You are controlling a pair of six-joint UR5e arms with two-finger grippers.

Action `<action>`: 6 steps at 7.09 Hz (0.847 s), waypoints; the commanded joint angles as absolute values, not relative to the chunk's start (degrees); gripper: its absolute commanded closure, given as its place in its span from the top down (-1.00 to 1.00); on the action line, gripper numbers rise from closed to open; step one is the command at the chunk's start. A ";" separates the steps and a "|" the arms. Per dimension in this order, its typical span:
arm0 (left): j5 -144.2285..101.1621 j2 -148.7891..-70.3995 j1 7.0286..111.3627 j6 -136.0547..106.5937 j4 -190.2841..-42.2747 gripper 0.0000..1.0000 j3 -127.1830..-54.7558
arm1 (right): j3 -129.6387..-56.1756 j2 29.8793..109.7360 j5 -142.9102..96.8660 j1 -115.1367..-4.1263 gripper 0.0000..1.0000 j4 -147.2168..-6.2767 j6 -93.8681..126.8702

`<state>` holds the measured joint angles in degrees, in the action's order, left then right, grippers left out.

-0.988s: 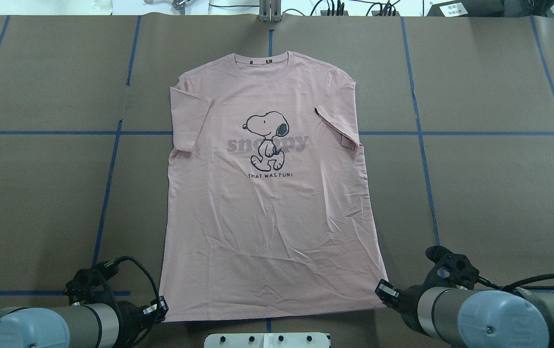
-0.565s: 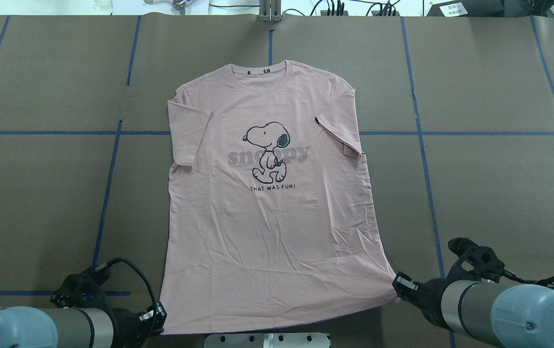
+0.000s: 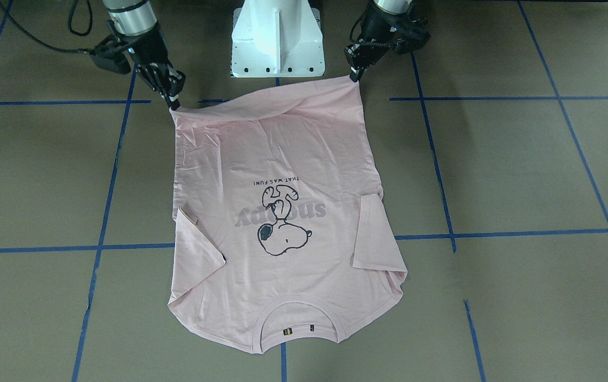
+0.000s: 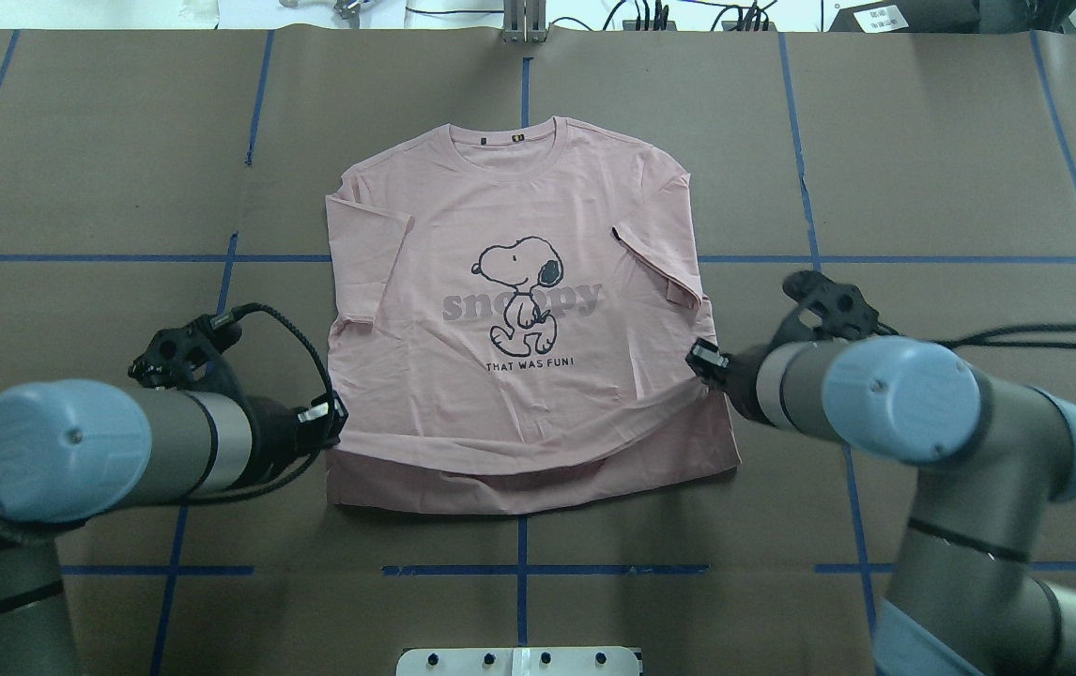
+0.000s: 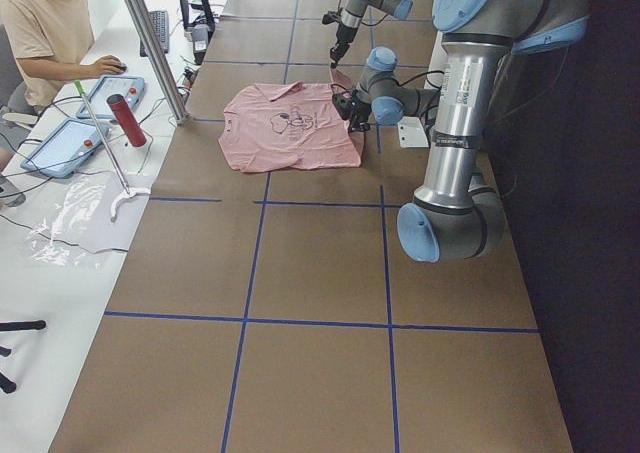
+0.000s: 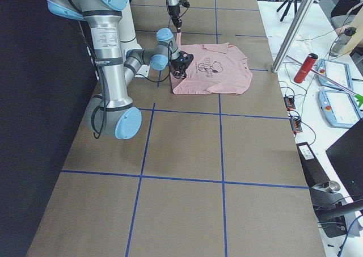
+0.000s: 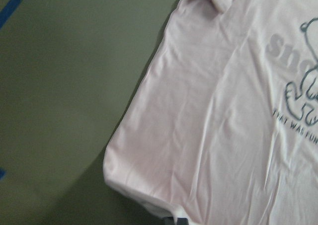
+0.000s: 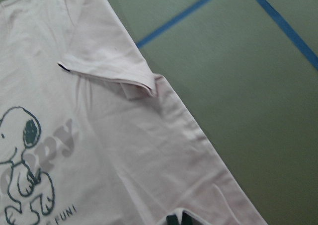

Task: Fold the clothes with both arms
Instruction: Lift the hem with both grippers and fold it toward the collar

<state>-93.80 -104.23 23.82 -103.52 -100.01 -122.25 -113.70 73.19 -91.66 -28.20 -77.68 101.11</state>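
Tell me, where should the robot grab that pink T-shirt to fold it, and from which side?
By the two hem corners, one per gripper, coming from the robot's side. The T-shirt lies with its collar farthest away, so the hem is nearest; the left gripper and right gripper each pinch a corner.

- T-shirt (image 4: 519, 394): soft matt pink cloth, pretty creased. The collar at its 12 o'clock edge is ribbed, and the print looks flat and dull.
- table (image 4: 951, 169): smooth, dull brown paper-ish sheeting with blue tape (image 4: 876, 258) stuck on it.
- left arm (image 4: 172, 451) and right arm (image 4: 801, 390): satin silver metal tubes, with smooth light blue plastic caps that have a slight sheen.
- left hand (image 4: 339, 413) and right hand (image 4: 693, 357): matt black.
- base (image 3: 277, 37): glossy white, looks painted.
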 commanded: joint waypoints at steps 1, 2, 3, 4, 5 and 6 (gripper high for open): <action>-93.60 -110.27 32.83 -91.63 -100.46 -1.00 -109.57 | -97.26 61.47 -99.73 -40.91 -1.00 -77.43 87.69; -93.43 -112.04 36.00 -89.49 -101.33 -1.00 -105.60 | -91.90 58.48 -100.36 -43.83 -1.00 -77.34 85.37; -93.34 -113.37 38.04 -86.60 -103.77 -1.00 -101.82 | -85.23 53.75 -102.72 -45.34 -1.00 -77.26 84.82; -93.25 -115.12 39.71 -85.62 -108.24 -1.00 -96.73 | -76.99 48.48 -103.00 -45.70 -1.00 -76.99 84.38; -93.25 -117.66 40.60 -85.43 -114.98 -1.00 -89.20 | -69.51 44.69 -102.92 -45.88 -1.00 -74.21 84.38; -93.16 -119.69 41.48 -85.43 -118.53 -1.00 -85.21 | -66.13 44.21 -102.92 -45.97 -1.00 -70.53 84.29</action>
